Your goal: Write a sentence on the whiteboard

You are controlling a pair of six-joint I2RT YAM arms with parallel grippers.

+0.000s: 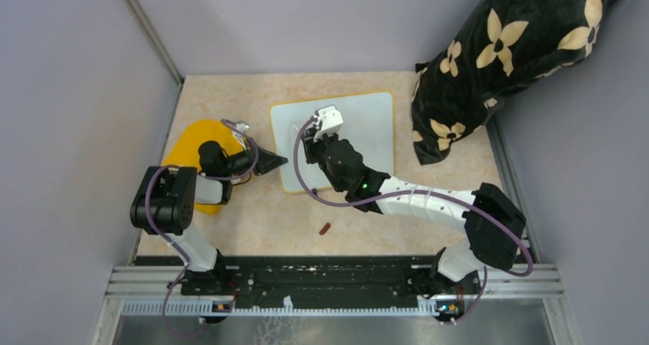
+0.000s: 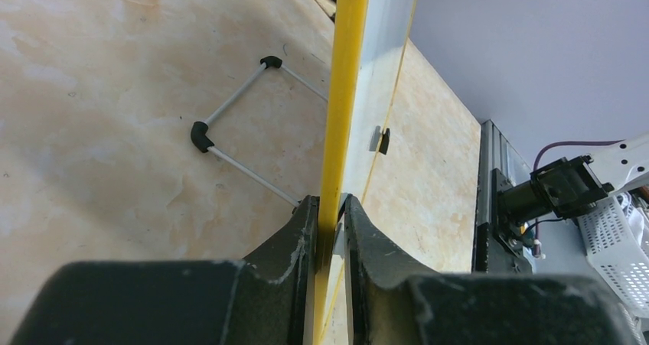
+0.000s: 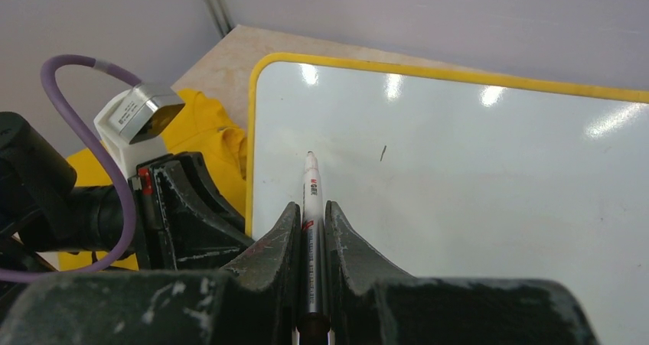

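The whiteboard (image 1: 360,127) is held up at a tilt over mid-table, white with a thin yellow rim. My left gripper (image 1: 277,161) is shut on its left rim; in the left wrist view the jaws (image 2: 331,201) pinch the yellow rim (image 2: 348,69). My right gripper (image 1: 310,141) is over the board's left part, shut on a white marker (image 3: 311,188). The marker's tip is held above the whiteboard (image 3: 474,200) near its left edge. No handwriting shows; the only mark is one short dark stroke (image 3: 383,153).
A yellow cloth (image 1: 191,142) lies left of the board, under my left arm. A small reddish marker cap (image 1: 325,228) lies on the table in front. A black flowered cushion (image 1: 505,54) fills the back right. A wire stand (image 2: 229,123) shows beside the board's underside.
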